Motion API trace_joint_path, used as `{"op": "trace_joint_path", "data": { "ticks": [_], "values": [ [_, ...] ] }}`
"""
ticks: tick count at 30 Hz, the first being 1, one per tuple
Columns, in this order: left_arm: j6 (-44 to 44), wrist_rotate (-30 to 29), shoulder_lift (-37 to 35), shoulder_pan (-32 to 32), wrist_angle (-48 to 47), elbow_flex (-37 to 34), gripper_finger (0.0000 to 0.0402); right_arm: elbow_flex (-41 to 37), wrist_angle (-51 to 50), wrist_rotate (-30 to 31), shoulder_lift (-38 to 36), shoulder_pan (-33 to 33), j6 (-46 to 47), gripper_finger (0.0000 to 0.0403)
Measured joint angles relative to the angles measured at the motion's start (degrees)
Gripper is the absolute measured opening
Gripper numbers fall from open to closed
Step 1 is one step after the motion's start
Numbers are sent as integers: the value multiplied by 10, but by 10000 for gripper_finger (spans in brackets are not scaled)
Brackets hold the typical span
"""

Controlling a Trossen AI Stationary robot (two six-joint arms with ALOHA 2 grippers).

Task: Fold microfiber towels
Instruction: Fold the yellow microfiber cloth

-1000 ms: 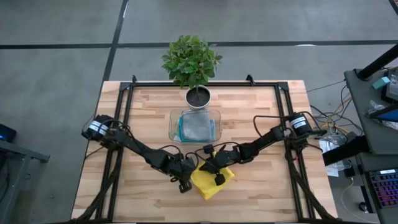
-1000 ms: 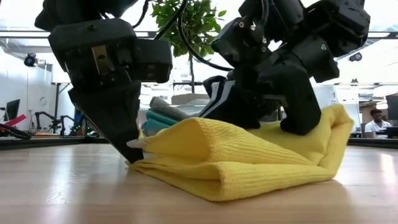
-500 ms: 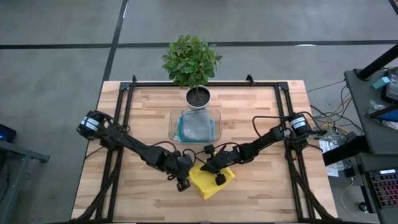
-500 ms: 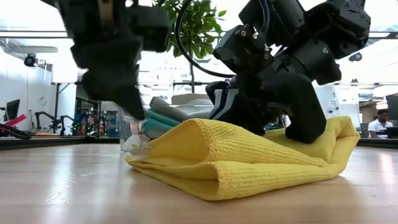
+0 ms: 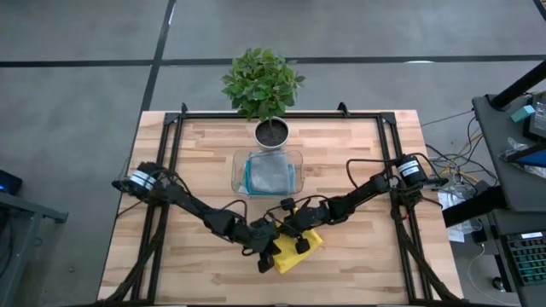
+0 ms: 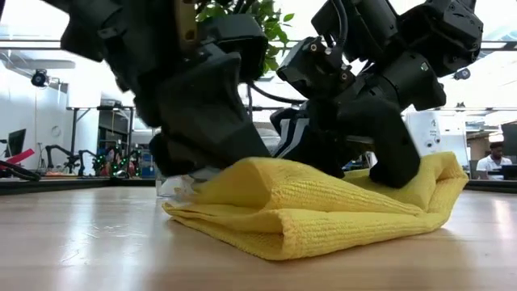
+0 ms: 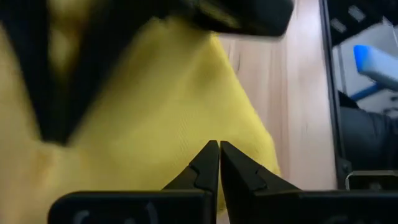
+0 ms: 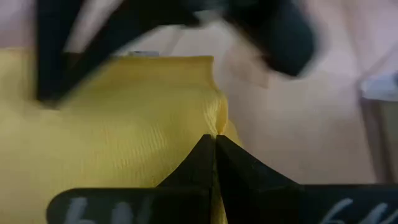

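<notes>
Yellow towel (image 5: 293, 250) is lying near the bench's front edge, about midway between its left and right edges, doubled over on itself with a fold line facing the low camera, so I am judging one fold as made and the bundle as loose and puffy rather than flat. I am moving my left pincer (image 5: 267, 260) above the towel's left part with its tips clenched together on nothing, and I am resting my right pincer (image 5: 299, 245) on the towel's upper layer toward its right side, likewise clenched with no cloth caught between the tips as far as the wrist views show. Behind the towel, toward the middle of the bench (image 5: 358, 153), a clear plastic tray (image 5: 268, 171) is holding more cloths; from above I am seeing grey on top with teal at the edge, and I cannot tell how many are stacked there or whether they are folded. A potted plant (image 5: 263, 85) is standing at the bench's back edge. My reading is that the yellow towel is partway done, needing flattening and perhaps another fold, and at least some of the others are waiting in the tray.
</notes>
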Motion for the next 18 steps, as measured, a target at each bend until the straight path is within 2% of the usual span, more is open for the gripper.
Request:
{"op": "trace_joint_path", "data": {
  "ticks": [3, 8, 14, 18],
  "values": [
    [-2, 31, 26, -5, 31, 2, 0, -1, -3, 33, 0, 0, 8, 9],
    [-31, 70, 54, -6, 35, 9, 0, -1, -4, 39, 0, 0, 9, 9],
    [-31, 73, 53, -7, 38, 8, 0, -1, -20, 38, -15, 0, 11, 10],
    [-32, 74, 53, -7, 39, 8, 0, -1, -50, 38, -42, 0, 30, 33]
  ]
}}
